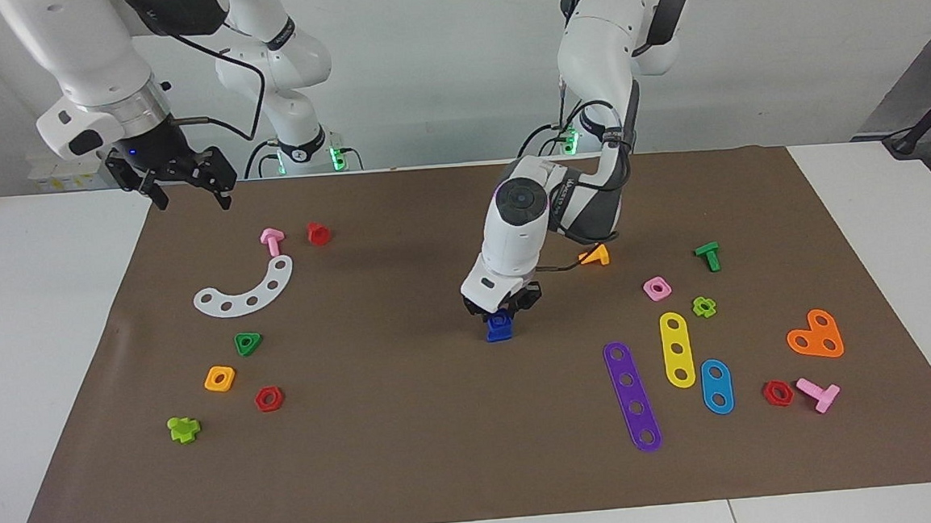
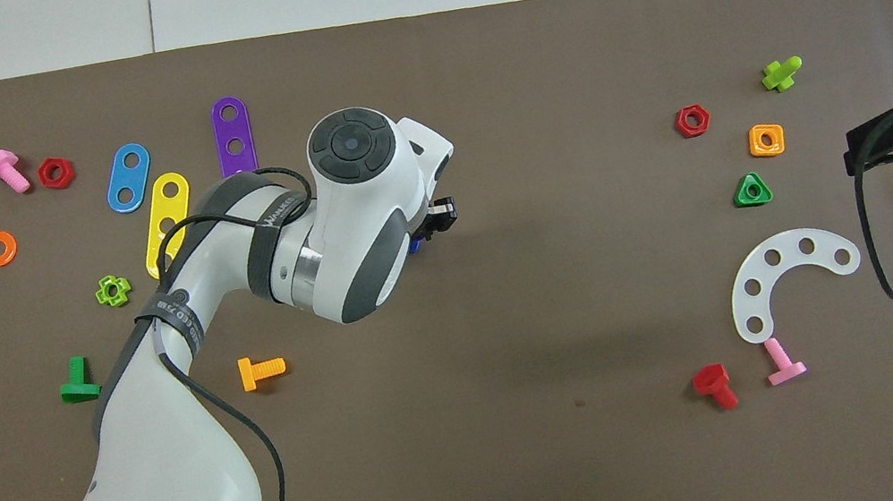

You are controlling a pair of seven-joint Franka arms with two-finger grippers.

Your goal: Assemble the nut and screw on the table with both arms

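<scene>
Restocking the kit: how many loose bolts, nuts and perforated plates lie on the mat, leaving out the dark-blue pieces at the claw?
Bolts: 6
Nuts: 6
Perforated plates: 5
Total: 17

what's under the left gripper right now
The left gripper is shut on a dark-blue nut sitting on the dark-blue screw, which stands on the mat. From overhead, the arm covers both parts almost entirely.
</scene>
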